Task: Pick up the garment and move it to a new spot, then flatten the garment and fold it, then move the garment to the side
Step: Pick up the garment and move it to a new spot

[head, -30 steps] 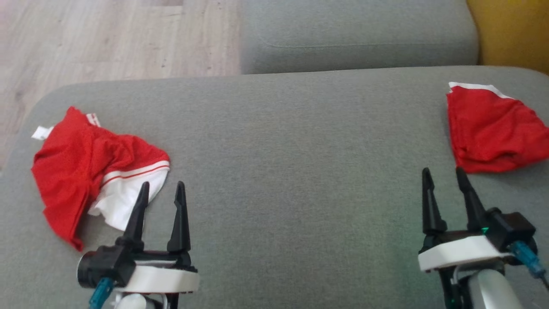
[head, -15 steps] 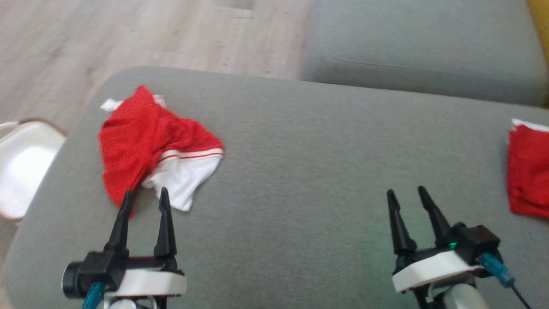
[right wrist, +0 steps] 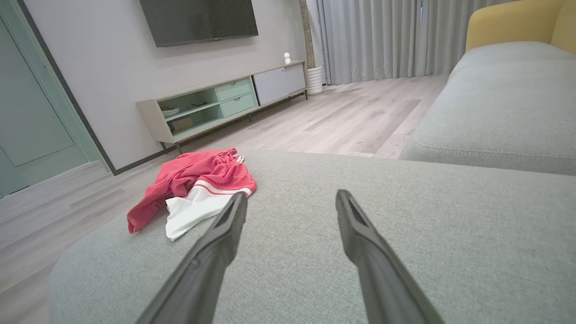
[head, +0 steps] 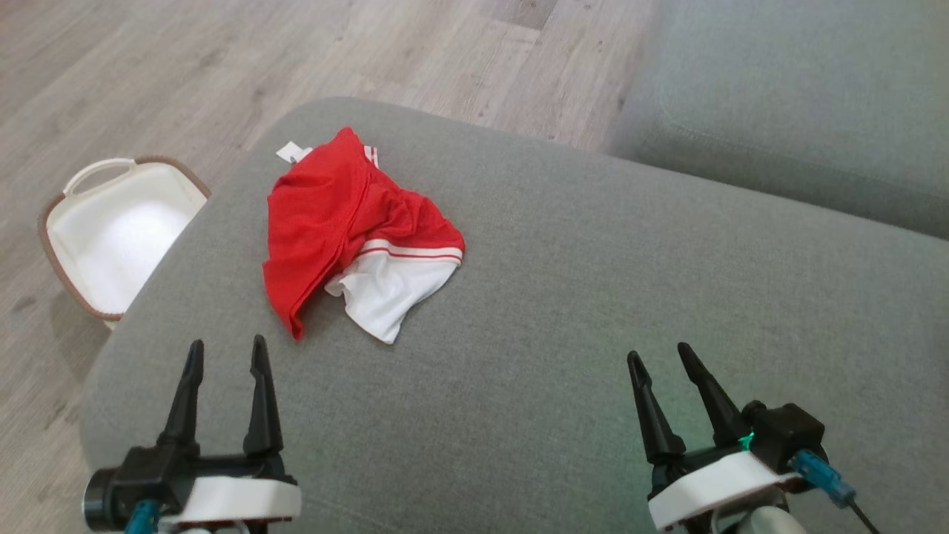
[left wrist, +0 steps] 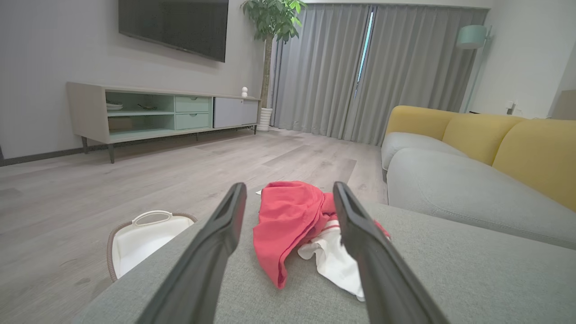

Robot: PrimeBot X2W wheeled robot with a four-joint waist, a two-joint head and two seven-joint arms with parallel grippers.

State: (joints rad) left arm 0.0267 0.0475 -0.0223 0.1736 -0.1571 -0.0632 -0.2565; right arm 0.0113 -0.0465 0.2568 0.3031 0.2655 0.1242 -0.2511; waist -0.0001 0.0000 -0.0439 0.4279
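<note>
Red-and-white mesh garment (head: 348,237) is lying crumpled on the grey sofa cushion (head: 563,311), toward the cushion's far-left end, red part bunching at the far side and white hem part spilling toward the robot. In head view its long axis is running roughly 11 to 5 o'clock, small white tag at the 11 end, white hem corner at the 5 end.

Left gripper (head: 226,343) is hanging above the near-left cushion edge with its jaws spread wide and nothing between them. Garment is sitting at about 1 to 2 o'clock from it, near but apart, the red lower corner being the closest bit. In left wrist view the garment (left wrist: 288,225) is showing straight ahead at 12 o'clock, framed between the two fingers.

Right gripper (head: 656,350) is also gaping wide and carrying nothing, with the garment well apart at about 10 o'clock from it.

Judgement: pickup is not yet started. Left arm is clearly nearer and already lined up, so it is likely the one reaching forward.

White basket (head: 111,222) is standing on the wood floor (head: 185,67) at 9 o'clock of the garment, just beside the cushion edge.
</note>
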